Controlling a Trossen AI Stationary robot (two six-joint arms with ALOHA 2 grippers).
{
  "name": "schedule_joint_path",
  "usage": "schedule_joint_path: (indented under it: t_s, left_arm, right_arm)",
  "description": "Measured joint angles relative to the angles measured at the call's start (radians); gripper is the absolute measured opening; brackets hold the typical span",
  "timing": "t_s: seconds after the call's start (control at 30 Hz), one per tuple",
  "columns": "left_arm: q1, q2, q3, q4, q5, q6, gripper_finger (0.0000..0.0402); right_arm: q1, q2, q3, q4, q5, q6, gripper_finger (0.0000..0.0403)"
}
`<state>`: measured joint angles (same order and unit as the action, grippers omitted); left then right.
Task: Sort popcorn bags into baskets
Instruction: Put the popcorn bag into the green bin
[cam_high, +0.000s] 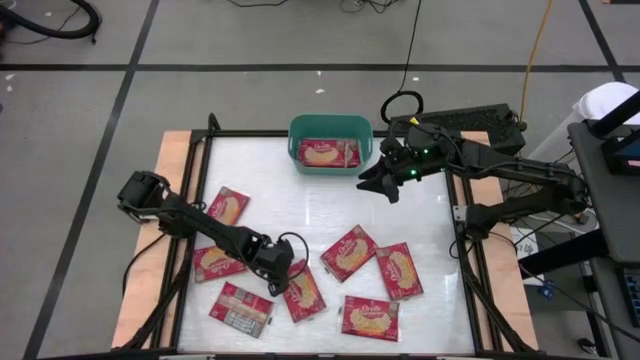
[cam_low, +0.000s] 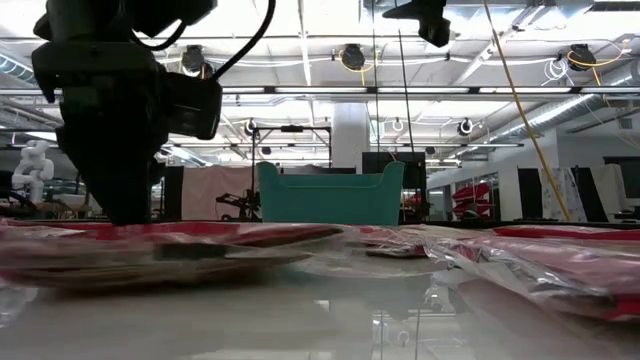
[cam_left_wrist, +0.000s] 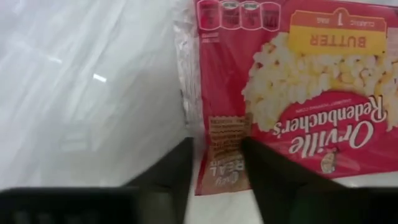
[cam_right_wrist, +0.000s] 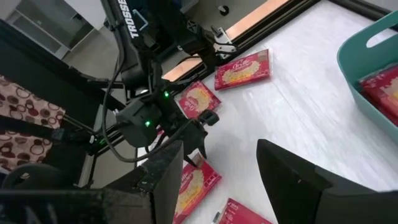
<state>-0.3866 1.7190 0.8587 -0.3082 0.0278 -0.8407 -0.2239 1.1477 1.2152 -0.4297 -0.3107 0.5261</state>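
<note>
the left gripper (cam_high: 288, 281) is low over the table, fingers spread, straddling the near short edge of a popcorn bag (cam_left_wrist: 292, 93) that lies flat just ahead, its long axis running on away from the fingers. the teal basket (cam_high: 330, 128) sits well apart at the far edge, packets already inside. the right gripper (cam_high: 385, 183) hovers spread beside that basket, empty. the bag reads "orville redenbacher's", "butter", "classic 1 bag"
</note>
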Motion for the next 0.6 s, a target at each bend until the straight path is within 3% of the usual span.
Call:
schedule_joint_path:
  t_s: [0.1, 0.17, 0.47, 0.6]
  left_arm:
    - [0.003, -0.014, -0.002, 0.033, -0.003, 0.085, 0.0044]
    - [0.015, -0.017, -0.003, 0.054, -0.001, 0.109, 0.0014]
    - [0.095, -0.168, 0.006, 0.052, -0.13, 0.249, 0.0003]
    - [0.137, -0.237, 0.012, 0.026, -0.165, 0.348, 0.0002]
  right_arm:
    - [0.004, 0.001, 0.0, 0.0, 0.004, 0.011, 0.0198]
    - [0.009, 0.001, 0.0, -0.001, 0.023, 0.014, 0.0198]
    - [0.024, 0.001, -0.051, 0.033, 0.149, 0.158, 0.0198]
    - [0.039, 0.009, -0.089, 0.083, 0.153, 0.236, 0.0199]
